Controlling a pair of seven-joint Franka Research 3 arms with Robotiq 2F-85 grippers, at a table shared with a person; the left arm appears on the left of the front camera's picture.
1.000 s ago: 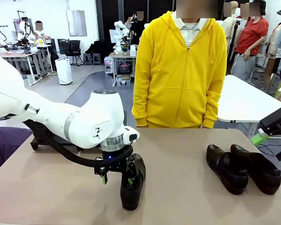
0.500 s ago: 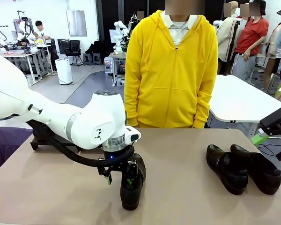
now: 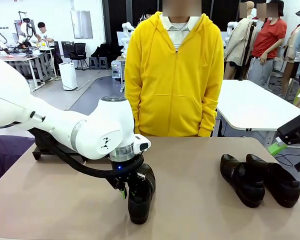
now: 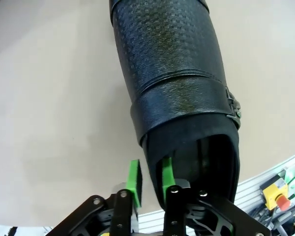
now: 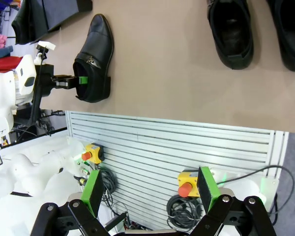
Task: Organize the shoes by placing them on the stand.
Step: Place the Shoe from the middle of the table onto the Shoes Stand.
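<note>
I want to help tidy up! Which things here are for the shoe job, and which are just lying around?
For the job: near shoe, two right-hand shoes, stand, left gripper.
Just lying about: red stop buttons, coiled cables, white table behind the person.

Bare worktop [image 3: 190,200] lies open between the lone shoe [image 3: 140,202] and the pair of shoes [image 3: 242,182] at the right. The left arm [image 3: 100,135] hangs over the lone shoe and bars the left side. A person [image 3: 172,75] stands at the far edge.
</note>
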